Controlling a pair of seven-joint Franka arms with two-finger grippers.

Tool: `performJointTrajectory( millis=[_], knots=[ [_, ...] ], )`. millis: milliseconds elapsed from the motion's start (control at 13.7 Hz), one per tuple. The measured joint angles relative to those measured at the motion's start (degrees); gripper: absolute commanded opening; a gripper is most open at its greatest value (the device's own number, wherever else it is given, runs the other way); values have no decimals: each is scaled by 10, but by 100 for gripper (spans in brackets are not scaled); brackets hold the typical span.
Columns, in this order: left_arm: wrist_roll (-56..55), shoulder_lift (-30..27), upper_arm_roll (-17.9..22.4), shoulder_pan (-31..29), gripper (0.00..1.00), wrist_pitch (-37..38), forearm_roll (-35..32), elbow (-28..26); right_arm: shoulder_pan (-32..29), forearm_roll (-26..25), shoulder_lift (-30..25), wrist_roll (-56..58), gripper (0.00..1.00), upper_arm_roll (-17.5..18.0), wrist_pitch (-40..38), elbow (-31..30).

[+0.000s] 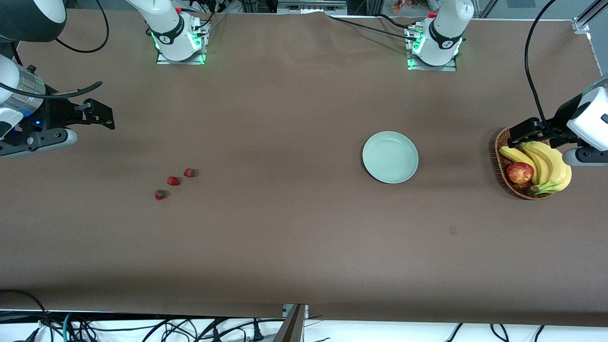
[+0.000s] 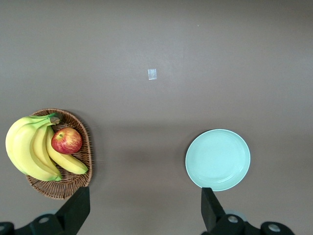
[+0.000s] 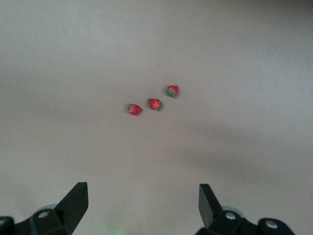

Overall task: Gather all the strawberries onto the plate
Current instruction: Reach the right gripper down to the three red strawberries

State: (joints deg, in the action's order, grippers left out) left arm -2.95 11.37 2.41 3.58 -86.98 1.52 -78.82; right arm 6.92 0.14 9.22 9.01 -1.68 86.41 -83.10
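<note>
Three strawberries sit in a row on the table, well apart from the bare plate. Right tool hangs spread above the table; left tool hangs spread over the basket.

Strawberries lie toward right arm's end; plate toward left's.

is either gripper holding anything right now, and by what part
Nothing is held. The left gripper hangs open above the basket; the right gripper is open, with the three strawberries lying untouched on the table.

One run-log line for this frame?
strawberries: three on table, right arm's end | plate: empty | right end effector: open, above strawberries | left end effector: open, by basket
</note>
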Motion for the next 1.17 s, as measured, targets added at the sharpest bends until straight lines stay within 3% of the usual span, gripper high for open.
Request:
performJointTrajectory(
  millis=[293, 513, 879, 1172],
  knots=[
    [0, 0, 0, 0, 100, 0, 0, 0, 0, 1, 3, -1, 100, 0, -2, -3],
    [0, 0, 0, 0, 100, 0, 0, 0, 18, 8, 24, -3, 100, 4, 24, -43],
    [-1, 0, -1, 0, 100, 0, 0, 1, 67, 9, 57, -103, 100, 35, 309, -244],
    [-1, 1, -1, 0, 100, 0, 0, 1, 65, 9, 129, -108, 100, 36, 442, -294]
  ],
)
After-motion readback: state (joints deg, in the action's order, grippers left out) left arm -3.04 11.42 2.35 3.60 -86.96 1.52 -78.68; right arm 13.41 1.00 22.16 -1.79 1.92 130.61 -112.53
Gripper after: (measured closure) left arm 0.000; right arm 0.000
